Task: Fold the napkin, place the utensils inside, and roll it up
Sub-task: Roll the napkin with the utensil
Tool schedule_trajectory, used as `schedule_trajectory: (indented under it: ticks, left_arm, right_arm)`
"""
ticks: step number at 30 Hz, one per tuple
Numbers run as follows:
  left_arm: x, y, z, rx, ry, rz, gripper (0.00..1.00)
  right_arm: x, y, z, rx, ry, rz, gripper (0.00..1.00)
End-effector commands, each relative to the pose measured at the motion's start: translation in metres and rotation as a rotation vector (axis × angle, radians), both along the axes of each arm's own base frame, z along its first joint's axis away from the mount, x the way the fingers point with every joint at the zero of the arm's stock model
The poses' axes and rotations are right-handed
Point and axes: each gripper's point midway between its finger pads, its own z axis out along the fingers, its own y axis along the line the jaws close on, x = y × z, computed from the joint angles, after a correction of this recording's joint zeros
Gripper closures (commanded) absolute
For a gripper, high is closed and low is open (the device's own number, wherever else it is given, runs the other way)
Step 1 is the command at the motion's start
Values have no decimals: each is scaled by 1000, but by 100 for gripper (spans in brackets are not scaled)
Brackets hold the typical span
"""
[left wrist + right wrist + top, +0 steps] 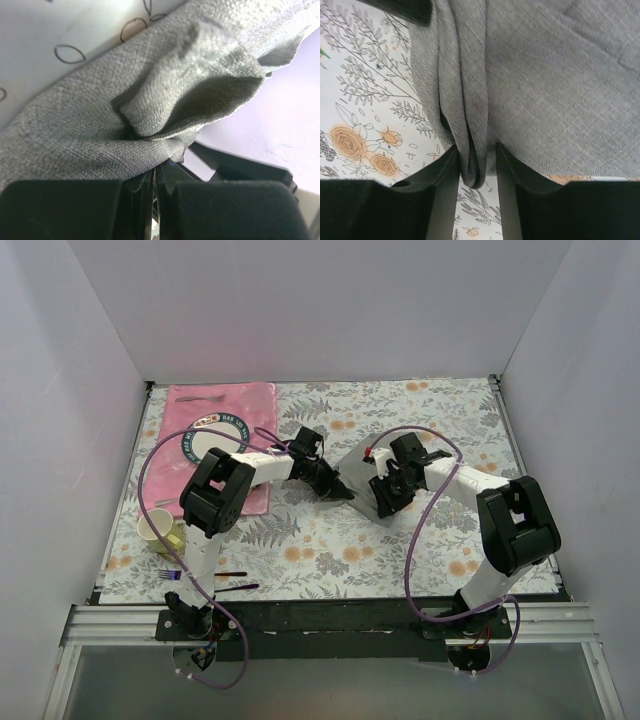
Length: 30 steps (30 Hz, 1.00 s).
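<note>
the napkin [355, 462] lies in the middle of the floral worktop [330, 540], bunched and lifted between the two arms. the left hand [155, 172] is clenched on one edge of it: in the left wrist view the grey cloth is pinched in the slit between the black fingers and puckers into a raised fold just beyond them. the right hand [477, 165] is open, with a thick gathered pleat of the cloth hanging down between its two fingers.

the containers sit to the left, well apart from the napkin. a pale cup [141, 528] stands upright near the left arm's elbow, mouth up; whether anything is in it is too small to tell. a yellow-green thing [178, 538] lies just beside it, and i cannot tell what it is. a dark-rimmed plate [222, 421] rests on the pink placemat [245, 400], partly hidden by the left arm. near the front edge lie a purple-handled fork [165, 573] and a thin black utensil [238, 587].
</note>
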Motion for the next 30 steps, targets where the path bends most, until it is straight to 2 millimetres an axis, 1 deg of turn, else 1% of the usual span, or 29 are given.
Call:
schedule_trajectory:
  ticks: [1,2,3,5,6,7,8,10,12,14,15,16,17,18,19,21,26,30]
  left_arm:
    - [-21,27,-61,193,100,12,100]
    - [-20,26,-59,189,97,11,100]
    - [-20,26,-60,189,100,10,100]
    - [-20,26,-60,190,102,6,100]
    - [-19,25,-59,189,101,6,100]
    - [-19,25,-59,190,100,4,100]
    - [-20,24,-59,187,101,2,100]
    - [-19,26,-59,188,102,3,100]
    - [-18,26,-58,186,98,1,100]
    - [-19,26,-59,186,107,1,100]
    - [-20,25,-58,184,108,-2,100]
    - [-19,26,-59,181,110,0,100]
    - [-20,27,-59,183,113,1,100]
    - [-20,26,-59,180,114,0,100]
    - [-20,26,-58,179,114,0,100]
    - [-20,26,-58,175,119,1,100]
    - [-22,28,-59,177,128,1,100]
    - [-22,28,-60,179,130,3,100]
  right_arm:
    - [3,-20,0,-105,-1,-29,55]
    - [6,-17,6,-93,-13,-20,53]
    - [11,-11,20,-70,-46,-10,52]
    - [16,-6,34,-58,-88,11,46]
    - [19,-2,46,-55,-129,23,45]
    - [20,0,51,-61,-151,33,44]
    - [22,1,57,-66,-180,47,40]
    - [26,4,70,-77,-252,53,36]
    - [25,12,79,-72,-306,99,34]
    - [23,18,79,-89,-345,142,32]
    - [20,25,81,-116,-387,196,31]
    - [16,27,78,-132,-402,221,30]
    - [16,34,78,-132,-436,253,28]
    - [8,47,79,-122,-463,307,27]
    - [9,49,77,-149,-495,326,27]
    - [6,59,70,-157,-527,360,26]
    - [6,70,50,-218,-549,423,26]
    - [15,65,31,-302,-541,413,30]
